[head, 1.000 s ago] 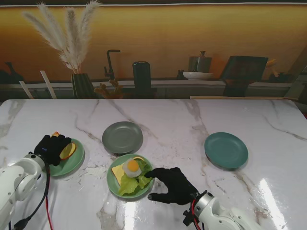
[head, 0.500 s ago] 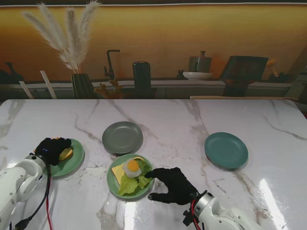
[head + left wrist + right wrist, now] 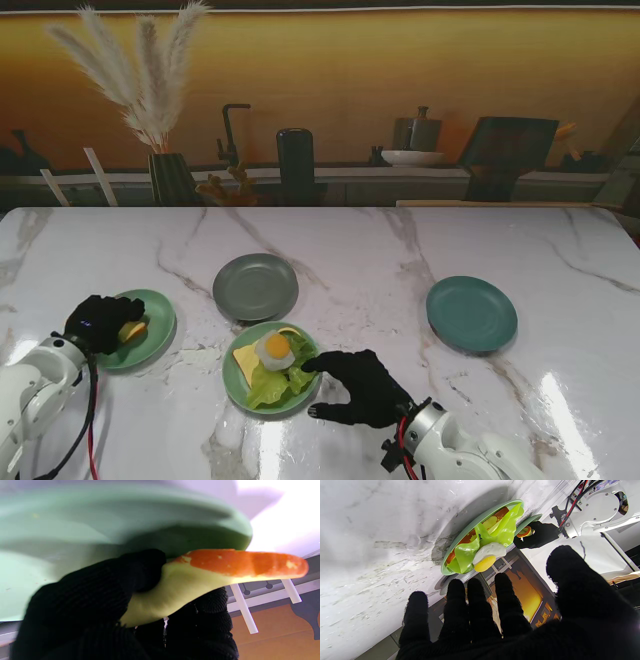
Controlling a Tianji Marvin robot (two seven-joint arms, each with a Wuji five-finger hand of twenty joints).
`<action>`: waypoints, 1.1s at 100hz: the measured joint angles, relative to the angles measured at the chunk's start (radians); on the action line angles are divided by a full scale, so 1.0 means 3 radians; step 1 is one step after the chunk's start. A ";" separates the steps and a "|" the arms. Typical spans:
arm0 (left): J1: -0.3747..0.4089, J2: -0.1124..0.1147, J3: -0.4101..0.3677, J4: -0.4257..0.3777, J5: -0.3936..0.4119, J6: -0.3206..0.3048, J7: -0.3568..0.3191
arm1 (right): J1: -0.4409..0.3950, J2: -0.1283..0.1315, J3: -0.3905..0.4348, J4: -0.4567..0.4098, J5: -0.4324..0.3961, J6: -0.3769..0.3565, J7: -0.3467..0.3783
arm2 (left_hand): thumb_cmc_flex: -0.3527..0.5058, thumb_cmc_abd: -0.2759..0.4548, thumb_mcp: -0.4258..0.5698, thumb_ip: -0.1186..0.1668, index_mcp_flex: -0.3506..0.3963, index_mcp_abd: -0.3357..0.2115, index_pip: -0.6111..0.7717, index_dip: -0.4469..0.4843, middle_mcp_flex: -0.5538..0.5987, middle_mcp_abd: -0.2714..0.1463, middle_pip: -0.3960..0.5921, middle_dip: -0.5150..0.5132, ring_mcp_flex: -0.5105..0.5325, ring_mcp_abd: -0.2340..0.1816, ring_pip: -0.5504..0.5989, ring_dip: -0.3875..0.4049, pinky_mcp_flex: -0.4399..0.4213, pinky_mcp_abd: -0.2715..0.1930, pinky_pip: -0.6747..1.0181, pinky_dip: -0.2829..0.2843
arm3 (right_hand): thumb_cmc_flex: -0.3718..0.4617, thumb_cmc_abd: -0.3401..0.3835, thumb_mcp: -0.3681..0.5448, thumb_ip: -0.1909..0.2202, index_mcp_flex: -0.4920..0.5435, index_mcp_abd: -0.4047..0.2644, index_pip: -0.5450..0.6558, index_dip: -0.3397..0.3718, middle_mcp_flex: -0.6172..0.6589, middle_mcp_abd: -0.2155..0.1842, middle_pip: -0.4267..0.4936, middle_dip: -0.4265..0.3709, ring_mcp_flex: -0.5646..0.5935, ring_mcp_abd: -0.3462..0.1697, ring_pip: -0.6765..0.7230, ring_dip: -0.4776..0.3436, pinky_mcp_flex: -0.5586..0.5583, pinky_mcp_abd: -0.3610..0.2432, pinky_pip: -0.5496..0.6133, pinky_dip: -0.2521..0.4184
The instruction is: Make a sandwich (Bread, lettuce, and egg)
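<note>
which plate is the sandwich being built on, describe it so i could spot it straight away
On the white marble table, look at the near edge, just left of centre, beside the black-gloved right hand. There sits a light green plate nearer to me than the bare grey plate. It alone carries bread, lettuce and a fried egg.

left hand (image 3: 98,322) is curled tight, fingers (image 3: 105,590) pinched around something, arm coming in low from the left; right hand (image 3: 358,386) is spread flat, fingers (image 3: 480,600) apart, holding nothing
</note>
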 measured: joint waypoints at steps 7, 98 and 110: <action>0.0038 -0.0009 -0.0045 -0.0024 0.0026 -0.0023 0.0051 | 0.0001 0.0000 -0.0001 0.0000 -0.0002 -0.0001 -0.0001 | 0.0000 0.0000 0.0000 0.0000 0.0005 -0.0002 0.0033 0.0002 0.0037 -0.0055 0.0004 -0.0003 0.0000 -0.0004 0.0000 0.0000 -0.0005 0.0000 -0.0004 -0.0006 | 0.0000 0.0000 0.0000 0.0000 0.0000 0.0000 0.0000 0.0000 0.0000 0.0000 0.0000 0.0000 0.0000 0.0000 0.0000 0.0000 0.0000 0.0000 0.0000 0.0000; 0.0428 -0.0161 -0.0525 -0.0851 -0.0483 -0.0408 -0.0190 | 0.0022 -0.0001 -0.0016 0.0030 -0.0071 -0.0058 -0.0072 | 0.0000 0.0077 -0.0082 -0.0133 0.0097 0.0033 0.0121 0.0085 0.0233 -0.0106 0.0371 0.0016 0.0000 -0.0096 -0.0128 -0.0042 0.0023 -0.0015 -0.0041 -0.0073 | 0.0000 0.0000 0.0000 0.0000 0.0000 0.0000 0.0000 0.0000 0.0001 0.0000 0.0000 0.0000 0.0000 0.0000 0.0000 0.0000 0.0000 0.0000 0.0004 0.0000; 0.0493 -0.0188 -0.0533 -0.0988 -0.0576 -0.0452 -0.0245 | 0.0022 -0.0001 -0.0017 0.0033 -0.0079 -0.0069 -0.0079 | 0.0000 0.0077 -0.0082 -0.0133 0.0098 0.0033 0.0121 0.0085 0.0234 -0.0106 0.0371 0.0016 0.0000 -0.0096 -0.0128 -0.0042 0.0023 -0.0004 -0.0041 -0.0073 | 0.0000 0.0000 0.0000 0.0000 0.0000 0.0000 0.0000 0.0000 0.0001 0.0000 0.0000 0.0000 0.0000 0.0000 0.0000 0.0000 0.0000 0.0000 0.0004 0.0000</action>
